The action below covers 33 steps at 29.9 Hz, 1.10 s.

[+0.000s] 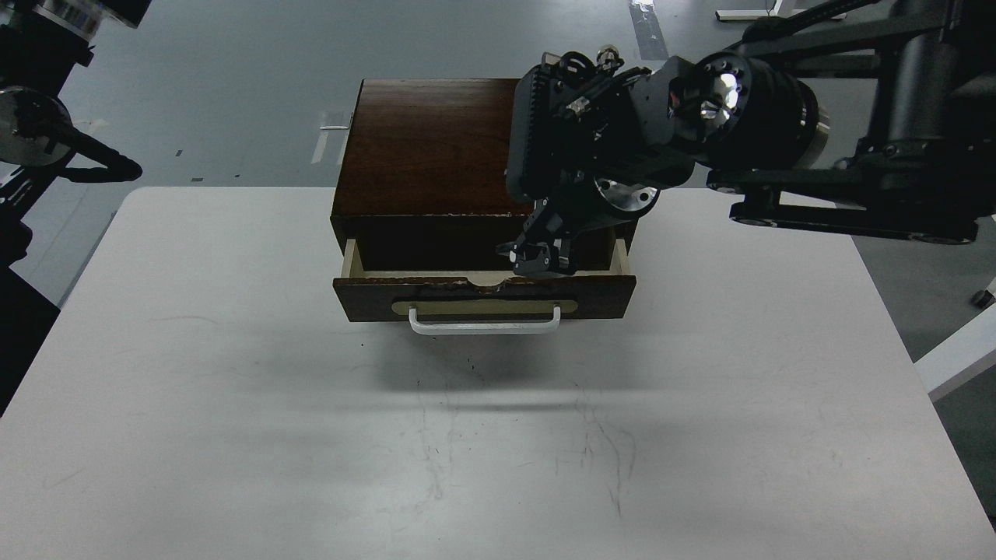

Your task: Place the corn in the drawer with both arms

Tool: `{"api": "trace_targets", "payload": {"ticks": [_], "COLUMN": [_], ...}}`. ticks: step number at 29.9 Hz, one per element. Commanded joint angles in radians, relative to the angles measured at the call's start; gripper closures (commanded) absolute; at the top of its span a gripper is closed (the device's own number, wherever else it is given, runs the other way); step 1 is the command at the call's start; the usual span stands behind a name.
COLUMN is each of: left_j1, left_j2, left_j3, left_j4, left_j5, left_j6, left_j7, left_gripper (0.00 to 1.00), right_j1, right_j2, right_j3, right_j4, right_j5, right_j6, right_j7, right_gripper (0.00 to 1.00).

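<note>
From the head view, the drawer (482, 295) sits pulled partly out of the dark brown cabinet (428, 148) at upper centre of the frame, on the white surface (498, 435). Its white handle (484, 320) faces the lower edge. The right arm (700, 117) reaches in from the upper right, and its right hand (535, 257) hangs down into the open drawer's right half; it is dark and small, so how far its fingers are spread cannot be told, nor whether it has hold of anything. The corn cannot be seen. The left arm (47, 148) stays at the far upper left edge, its hand indistinct.
</note>
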Motion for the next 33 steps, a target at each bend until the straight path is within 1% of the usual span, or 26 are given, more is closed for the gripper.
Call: {"api": "trace_targets", "payload": {"ticks": [1, 3, 5, 7, 9, 11, 14, 15, 17, 19, 21, 23, 24, 27, 29, 33], "left_j1": [0.001, 0.001, 0.001, 0.001, 0.001, 0.001, 0.003, 0.001, 0.001, 0.001, 0.001, 0.001, 0.001, 0.0, 0.0, 0.001], "left_j2": [0.005, 0.004, 0.002, -0.001, -0.007, -0.01, -0.03, -0.039, -0.053, -0.084, -0.125, -0.151, -0.151, -0.168, -0.171, -0.174], "left_j3": [0.001, 0.001, 0.001, 0.001, 0.001, 0.001, 0.001, 0.001, 0.001, 0.001, 0.001, 0.001, 0.001, 0.001, 0.001, -0.001], "left_j4": [0.005, 0.008, 0.009, 0.009, 0.011, 0.012, 0.019, 0.032, 0.048, 0.087, 0.158, 0.198, 0.198, 0.206, 0.21, 0.218], "left_j5": [-0.001, -0.001, -0.001, -0.003, -0.004, -0.004, -0.004, -0.004, -0.006, -0.006, -0.006, -0.006, -0.006, -0.004, -0.006, -0.017], "left_j6": [-0.001, -0.001, -0.001, 0.0, 0.011, 0.014, 0.014, 0.013, 0.013, 0.013, 0.002, 0.0, 0.0, 0.0, 0.0, 0.002], "left_j7": [0.0, 0.0, 0.0, 0.0, 0.0, 0.0, 0.0, 0.0, 0.0, 0.0, 0.0, 0.0, 0.0, 0.0, 0.0, 0.0], "left_gripper": [0.02, 0.02, 0.02, 0.02, 0.02, 0.02, 0.02, 0.02, 0.02, 0.02, 0.02, 0.02, 0.02, 0.02, 0.02, 0.02], "right_j1": [-0.009, -0.008, -0.006, -0.015, -0.079, -0.127, -0.249, -0.303, -0.357, -0.432, -0.533, -0.596, -0.597, -0.664, -0.705, -0.731], "right_j2": [-0.063, -0.096, -0.126, -0.185, -0.257, -0.28, -0.338, -0.34, -0.34, -0.341, -0.349, -0.347, -0.347, -0.346, -0.341, -0.335], "right_j3": [0.08, 0.091, 0.098, 0.138, 0.213, 0.262, 0.424, 0.486, 0.546, 0.629, 0.719, 0.781, 0.781, 0.845, 0.871, 0.874], "right_j4": [-0.037, -0.038, -0.038, -0.037, -0.056, -0.081, -0.144, -0.171, -0.198, -0.222, -0.247, -0.297, -0.297, -0.406, -0.487, -0.578], "right_j5": [0.376, 0.531, 0.614, 0.726, 0.905, 0.99, 1.136, 1.176, 1.21, 1.262, 1.369, 1.481, 1.482, 1.654, 1.837, 2.006], "right_j6": [0.013, 0.013, 0.011, -0.002, -0.01, -0.016, -0.019, -0.021, -0.021, -0.025, -0.045, -0.067, -0.067, -0.068, -0.067, -0.062], "right_j7": [-0.006, -0.006, -0.006, -0.006, -0.006, -0.006, -0.003, -0.002, -0.002, 0.001, 0.004, 0.004, 0.004, 0.004, 0.004, 0.004], "right_gripper": [0.0, 0.0, 0.0, 0.0, 0.0, 0.0, 0.0, 0.0, 0.0, 0.0, 0.0, 0.0, 0.0, 0.0, 0.0, 0.0]}}
